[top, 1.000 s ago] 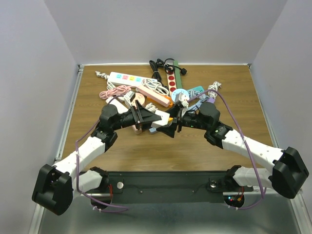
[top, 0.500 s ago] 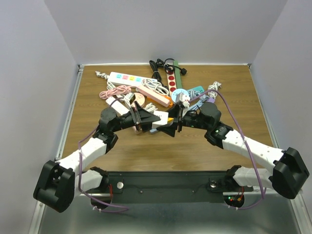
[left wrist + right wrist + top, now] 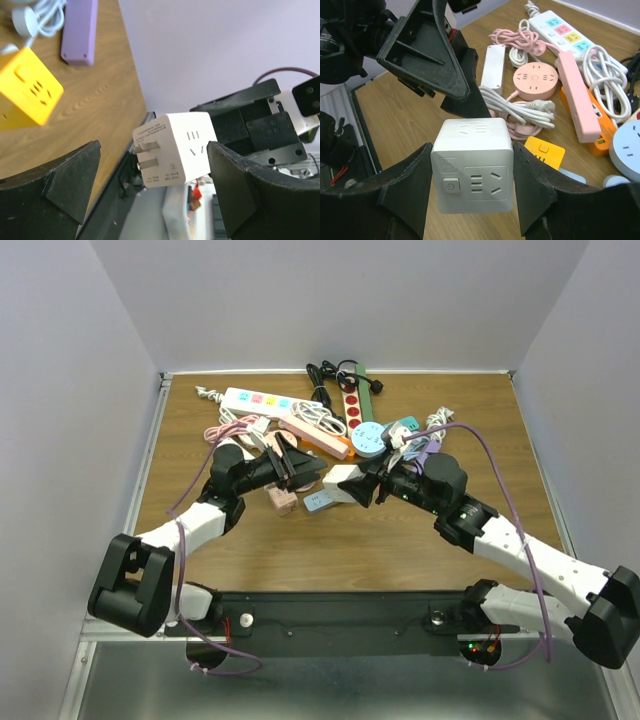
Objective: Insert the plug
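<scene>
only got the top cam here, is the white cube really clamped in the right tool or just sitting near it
observer: Clamped. In the right wrist view the right tool grips the white cube on two opposite sides.
operator: can't see any prongs from up here, does it have some
observer: Yes. The left wrist view shows two flat prongs sticking out of one face, bare and plugged into nothing.
operator: left tool holding anything
observer: No. In its own view the left tool is open, its fingers wide apart and touching nothing; the cube sits beyond them.
</scene>
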